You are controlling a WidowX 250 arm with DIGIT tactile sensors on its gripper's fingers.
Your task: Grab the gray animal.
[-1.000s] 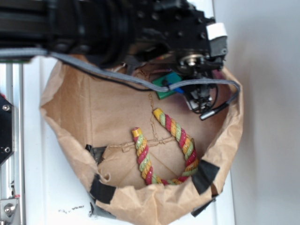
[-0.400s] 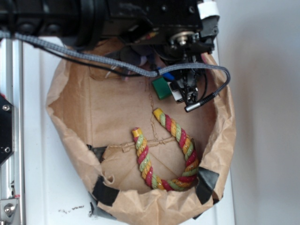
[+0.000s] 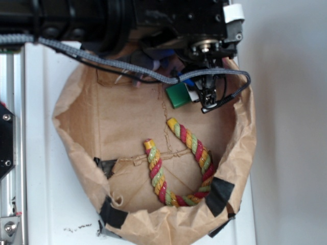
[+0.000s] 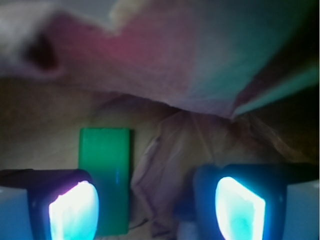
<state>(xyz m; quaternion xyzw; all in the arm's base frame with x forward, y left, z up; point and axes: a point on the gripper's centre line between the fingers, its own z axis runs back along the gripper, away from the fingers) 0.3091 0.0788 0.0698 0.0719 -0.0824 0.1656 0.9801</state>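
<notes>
Since a second ago the arm has drawn back toward the far rim of the paper bag (image 3: pixel 76 148), and the green block (image 3: pixel 177 95) now shows more fully beside the tool (image 3: pixel 207 99). From the wrist camera the tool (image 4: pixel 156 207) stands wide open with nothing between its glowing fingers (image 4: pixel 74 209); the green block (image 4: pixel 105 170) lies flat on the brown paper just behind the left one. A twisted rope (image 3: pixel 181 163) curves across the near part of the bag. I cannot find the gray animal; the arm hides the bag's far edge
</notes>
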